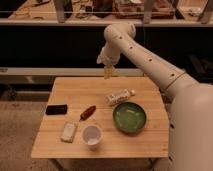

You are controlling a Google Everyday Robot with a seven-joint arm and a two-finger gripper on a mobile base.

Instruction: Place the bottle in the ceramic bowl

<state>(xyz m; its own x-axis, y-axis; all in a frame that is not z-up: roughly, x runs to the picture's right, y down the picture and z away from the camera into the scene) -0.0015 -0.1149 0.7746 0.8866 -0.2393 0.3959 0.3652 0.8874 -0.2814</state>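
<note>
The bottle (120, 96) is whitish-cream with a white cap and lies on its side on the wooden table (75, 90), just behind the left rim of the ceramic bowl. The ceramic bowl (129, 117) is wide, shallow and glossy green, and sits at the table's right side with nothing in it. My gripper (108, 73) hangs from the white arm above the back of the table, behind and slightly left of the bottle and well above it. It holds nothing that I can see.
A white cup (92, 135) stands near the front edge. A red-handled tool (87, 113) lies mid-table. A pale rectangular block (68, 132) sits front left and a black object (56, 109) at the left edge. A dark shelf runs behind the table.
</note>
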